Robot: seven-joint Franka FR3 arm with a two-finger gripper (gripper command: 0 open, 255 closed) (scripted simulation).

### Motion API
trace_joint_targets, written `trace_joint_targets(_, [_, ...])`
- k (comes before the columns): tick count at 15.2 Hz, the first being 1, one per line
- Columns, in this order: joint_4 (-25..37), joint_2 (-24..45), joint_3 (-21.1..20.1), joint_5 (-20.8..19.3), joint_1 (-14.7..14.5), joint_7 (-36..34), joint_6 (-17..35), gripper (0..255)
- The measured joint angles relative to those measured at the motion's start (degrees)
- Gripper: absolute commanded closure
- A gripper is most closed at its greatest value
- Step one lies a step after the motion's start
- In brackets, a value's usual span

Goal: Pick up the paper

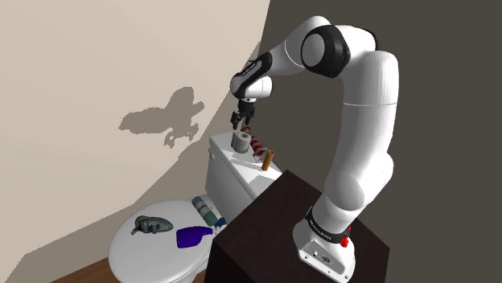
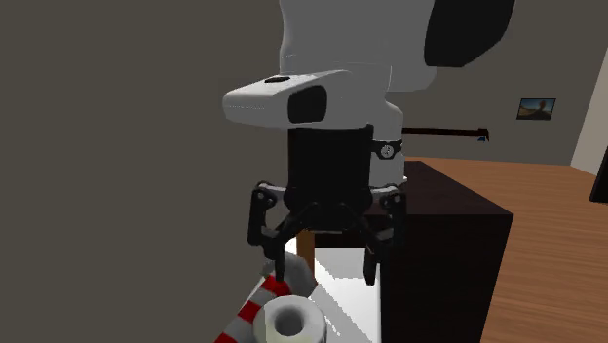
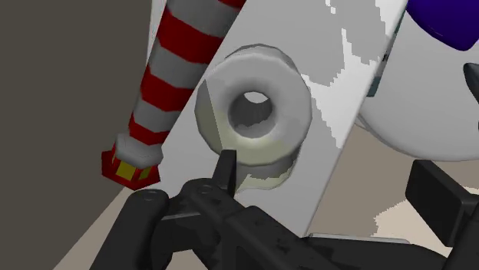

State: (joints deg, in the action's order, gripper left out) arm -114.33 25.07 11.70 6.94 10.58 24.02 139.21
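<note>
The paper roll looks light and squishy, so the wide-open, empty gripper should hug its round sides gently.

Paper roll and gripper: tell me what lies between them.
Nothing lies between. In the second exterior view the open gripper hangs just above the paper roll across a bare gap; the striped stick lies beside the roll.
</note>
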Motion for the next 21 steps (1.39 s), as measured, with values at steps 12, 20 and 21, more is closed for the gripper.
trace_joint_targets(12, [13.24, 16.3, -2.97, 3.94, 4.3, 4.4, 2.02, 0])
trace_joint_targets(20, [13.49, 17.03, -3.15, 4.08, 4.25, 4.36, 2.58, 255])
trace_joint_targets(21, [13.49, 17.03, -3.15, 4.08, 4.25, 4.35, 2.56, 255])
